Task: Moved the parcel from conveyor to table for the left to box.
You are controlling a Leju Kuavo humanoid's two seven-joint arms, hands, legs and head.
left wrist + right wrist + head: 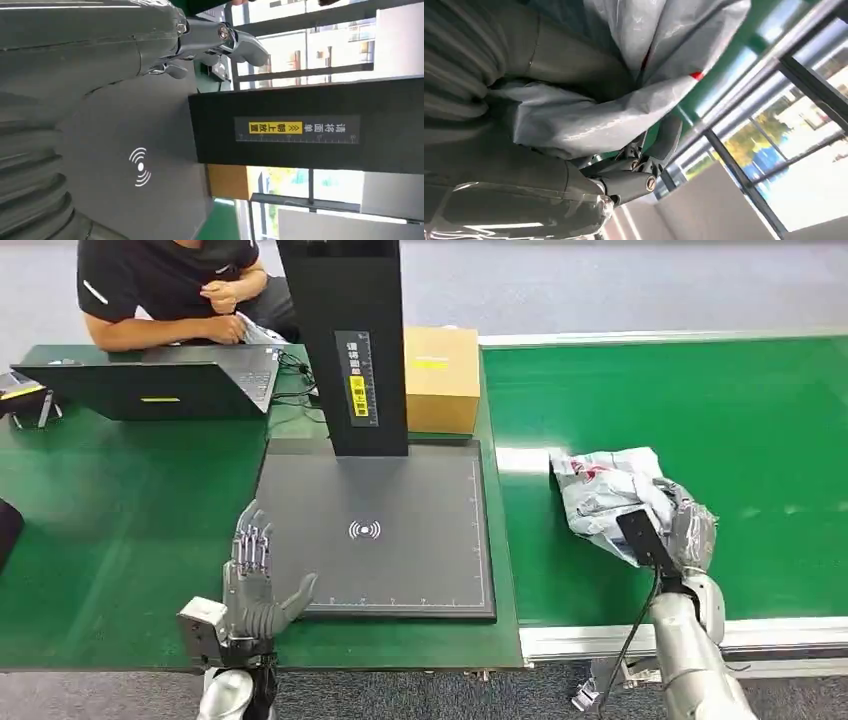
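**Right hand gripping parcel on conveyor**

Right hand [688,530] clutched the crumpled grey plastic parcel [607,490], which lay on the green conveyor belt [760,420]. Left hand [255,585] hovered, fingers spread and empty, beside the dark grey scanner platform [400,490].

Grey floor [600,290] beyond a green-topped surface [120,530]. Behind it a person [170,285] in a dark top leans over an open laptop [150,385]. A black upright column [345,340] rises from a dark scanner pad [400,530] (yellow label on its face). Large windows [804,150] with dark frames let in bright daylight; foliage shows outside.
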